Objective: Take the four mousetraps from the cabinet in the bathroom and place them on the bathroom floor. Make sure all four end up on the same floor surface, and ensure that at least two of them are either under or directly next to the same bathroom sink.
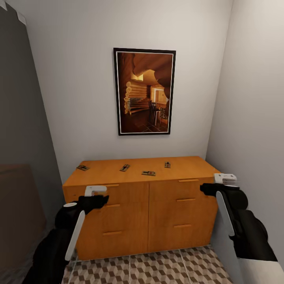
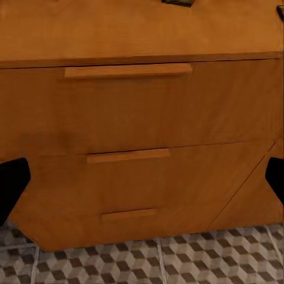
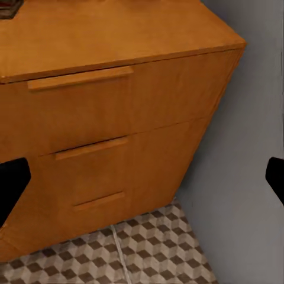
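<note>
showing only dark fingertips [image 2: 13, 183] at the frame edges in both wrist views; left gripper [image 1: 96, 190] and right gripper [image 1: 225, 178] both spread wide, holding nothing. four mousetraps [image 1: 124, 167] lie on the cabinet [image 1: 150, 213] top, apart from one another; detail too small to read. one framed picture [image 1: 144, 91] above. cube-pattern bathroom floor [image 1: 157, 268] below, grey walls close on both sides.

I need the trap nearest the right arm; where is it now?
In the head view, that mousetrap lies on the cabinet top, rightmost of the four, right of another mousetrap.
</note>
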You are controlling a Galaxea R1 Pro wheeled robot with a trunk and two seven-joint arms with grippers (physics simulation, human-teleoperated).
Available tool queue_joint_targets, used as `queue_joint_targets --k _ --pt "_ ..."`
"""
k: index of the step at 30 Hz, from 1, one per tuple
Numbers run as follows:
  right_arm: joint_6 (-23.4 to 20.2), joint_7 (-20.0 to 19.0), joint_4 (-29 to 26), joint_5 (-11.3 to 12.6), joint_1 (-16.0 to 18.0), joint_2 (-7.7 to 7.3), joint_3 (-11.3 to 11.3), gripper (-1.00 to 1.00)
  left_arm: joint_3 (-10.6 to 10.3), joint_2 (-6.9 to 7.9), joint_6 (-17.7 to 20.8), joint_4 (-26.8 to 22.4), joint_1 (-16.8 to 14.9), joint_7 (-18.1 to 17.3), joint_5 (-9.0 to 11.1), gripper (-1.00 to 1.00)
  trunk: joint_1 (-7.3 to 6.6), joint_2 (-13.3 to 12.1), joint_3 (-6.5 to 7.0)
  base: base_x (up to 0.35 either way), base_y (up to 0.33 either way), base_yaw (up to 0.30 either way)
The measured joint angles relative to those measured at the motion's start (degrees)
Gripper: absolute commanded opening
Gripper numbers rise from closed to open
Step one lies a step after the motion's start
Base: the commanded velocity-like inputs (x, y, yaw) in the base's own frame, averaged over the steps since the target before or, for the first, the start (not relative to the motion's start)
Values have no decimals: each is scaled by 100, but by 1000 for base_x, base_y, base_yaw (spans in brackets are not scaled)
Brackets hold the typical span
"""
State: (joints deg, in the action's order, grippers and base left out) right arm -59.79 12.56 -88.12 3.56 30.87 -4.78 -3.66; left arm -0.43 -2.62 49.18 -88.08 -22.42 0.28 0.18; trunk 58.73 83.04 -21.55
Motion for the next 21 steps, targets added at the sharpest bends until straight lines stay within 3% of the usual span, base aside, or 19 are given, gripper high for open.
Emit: queue_joint_targets --k 6,13,14,21 --pt "0 102 77 10 603 66 14 100 -1 -73 93 12 -722 -8 6 100 0 0 0 0 0 0" --pt "0 412 264 22 1391 276 28 100 -1 -183 624 21 -1717 4 8 100 0 0 0 0 0 0" --pt "-1 414 266 20 1395 277 28 100 0 -183 627 21 -1723 4 6 100 0 0 -1 0 0 0" --pt "-3 868 602 28 2046 714 116 100 -3 -220 898 23 -2314 14 2 100 0 0 0 0 0 0"
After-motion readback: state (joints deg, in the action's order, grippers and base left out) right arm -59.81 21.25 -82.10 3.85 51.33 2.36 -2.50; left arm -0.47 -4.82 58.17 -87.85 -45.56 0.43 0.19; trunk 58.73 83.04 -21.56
